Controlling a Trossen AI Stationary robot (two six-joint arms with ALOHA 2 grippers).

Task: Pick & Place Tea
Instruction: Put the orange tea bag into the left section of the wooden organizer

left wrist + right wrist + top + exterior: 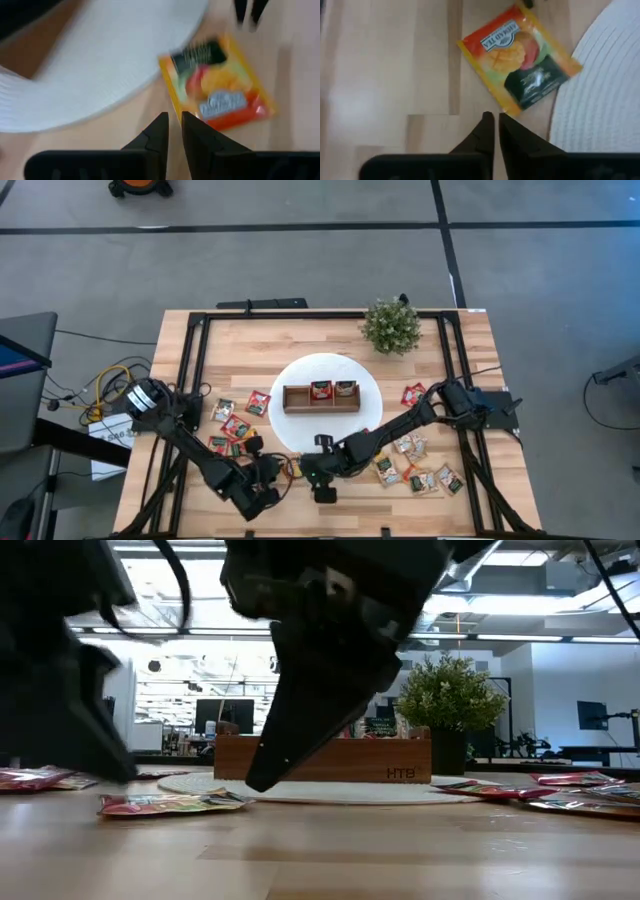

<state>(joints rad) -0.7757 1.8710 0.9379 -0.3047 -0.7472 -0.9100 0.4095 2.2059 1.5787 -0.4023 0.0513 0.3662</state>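
One yellow-orange tea sachet [289, 468] lies flat on the wood just off the near edge of the white disc [330, 370]. It also shows in the left wrist view [220, 85] and the right wrist view [520, 60]. My left gripper [174, 120] is shut and hovers just short of the sachet on its left. My right gripper [495, 119] is also shut and sits just short of it on the right. Neither has anything between its fingers. The wooden box [320, 395] stands on the disc with sachets in its middle and right compartments.
Loose sachets lie in a group left of the disc [232, 425] and in another at the near right [420, 470]. A single red one [413, 393] lies farther back. A small green plant [392, 325] stands at the far right. The table's near edge is close behind both grippers.
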